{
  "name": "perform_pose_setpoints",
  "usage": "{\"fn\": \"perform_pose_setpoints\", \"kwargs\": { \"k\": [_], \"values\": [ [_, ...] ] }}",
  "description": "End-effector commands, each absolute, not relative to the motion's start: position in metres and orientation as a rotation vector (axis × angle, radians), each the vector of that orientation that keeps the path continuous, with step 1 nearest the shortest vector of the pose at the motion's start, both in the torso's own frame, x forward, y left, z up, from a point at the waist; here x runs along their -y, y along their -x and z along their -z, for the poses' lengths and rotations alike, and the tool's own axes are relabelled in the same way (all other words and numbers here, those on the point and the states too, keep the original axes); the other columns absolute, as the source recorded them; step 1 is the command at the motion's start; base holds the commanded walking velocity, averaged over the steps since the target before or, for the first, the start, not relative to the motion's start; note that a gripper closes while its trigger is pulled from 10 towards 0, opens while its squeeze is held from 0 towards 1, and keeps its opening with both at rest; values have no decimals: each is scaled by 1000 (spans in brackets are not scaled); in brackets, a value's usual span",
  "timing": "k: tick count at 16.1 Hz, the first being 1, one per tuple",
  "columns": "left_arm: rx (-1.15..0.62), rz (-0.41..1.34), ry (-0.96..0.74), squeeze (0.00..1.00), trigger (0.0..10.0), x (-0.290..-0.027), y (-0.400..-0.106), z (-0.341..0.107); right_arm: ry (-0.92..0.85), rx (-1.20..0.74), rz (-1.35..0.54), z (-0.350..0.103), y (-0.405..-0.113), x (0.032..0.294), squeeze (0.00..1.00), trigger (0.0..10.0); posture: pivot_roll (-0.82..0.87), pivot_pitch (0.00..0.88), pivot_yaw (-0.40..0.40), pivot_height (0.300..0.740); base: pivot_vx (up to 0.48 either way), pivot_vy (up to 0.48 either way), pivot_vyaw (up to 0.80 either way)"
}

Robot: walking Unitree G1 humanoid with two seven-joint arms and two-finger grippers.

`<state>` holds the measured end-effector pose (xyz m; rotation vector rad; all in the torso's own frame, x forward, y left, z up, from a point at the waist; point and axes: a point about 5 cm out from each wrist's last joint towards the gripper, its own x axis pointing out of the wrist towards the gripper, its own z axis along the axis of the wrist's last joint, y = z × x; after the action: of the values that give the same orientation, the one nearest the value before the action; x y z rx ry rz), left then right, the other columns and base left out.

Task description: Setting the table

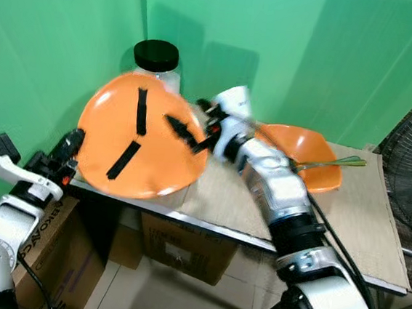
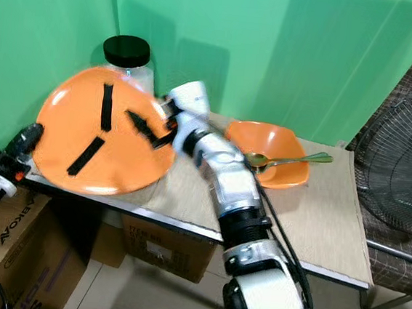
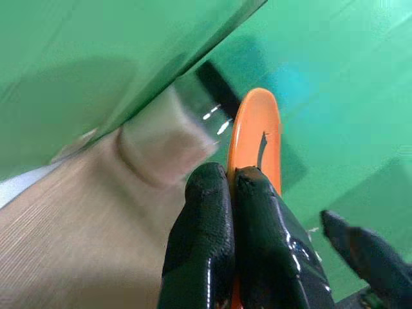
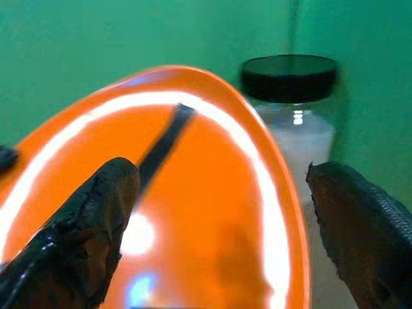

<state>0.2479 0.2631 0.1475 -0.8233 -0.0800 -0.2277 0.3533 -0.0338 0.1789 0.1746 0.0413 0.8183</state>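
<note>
Left gripper (image 3: 232,187) is pinched tight on the rim of the orange plate (image 1: 155,157), tilting it up on edge over the table (image 1: 359,228) corner, right in front of the jar (image 1: 156,61). Right gripper (image 1: 191,137) hangs spread wide at its face. Plate looks light, stiff and probably slick, so I'd grab the opposite rim.

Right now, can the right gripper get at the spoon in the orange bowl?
Probably yes. The right gripper is open at the tilted orange plate; the spoon lies uncovered across the orange bowl beside that arm.
</note>
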Motion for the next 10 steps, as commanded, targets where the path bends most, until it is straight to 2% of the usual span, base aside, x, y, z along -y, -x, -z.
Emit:
{"fn": "perform_pose_setpoints", "kwargs": {
  "k": [1, 2, 4, 7, 8, 10],
  "values": [
    [175, 343, 806, 0, 0, -254, -252, -174, -313, -23, -794, -194, -358, 49, 1000, 10000, 136, 0, -40, 740, 0, 0, 0],
    [183, 352, 801, 0, 0, -253, -252, -177, -338, -22, -790, -195, -359, 52, 1000, 10000, 136, 0, -40, 740, 0, 0, 0],
    [236, 393, 781, 0, 0, -251, -256, -193, -448, 17, -713, -206, -366, 77, 1000, 10000, 134, 0, -37, 740, 0, 0, 0],
    [264, 439, 766, 0, 0, -248, -260, -206, -492, 41, -666, -214, -370, 99, 1000, 10000, 130, 0, -28, 740, 0, 0, 0],
    [276, 474, 762, 0, 0, -246, -264, -213, -520, 50, -621, -217, -371, 123, 1000, 10000, 130, 0, -25, 740, 0, 0, 0],
    [275, 497, 764, 0, 0, -245, -268, -216, -551, 49, -619, -217, -366, 138, 1000, 10000, 122, 0, -9, 740, 0, 0, 0]
  ]
}}
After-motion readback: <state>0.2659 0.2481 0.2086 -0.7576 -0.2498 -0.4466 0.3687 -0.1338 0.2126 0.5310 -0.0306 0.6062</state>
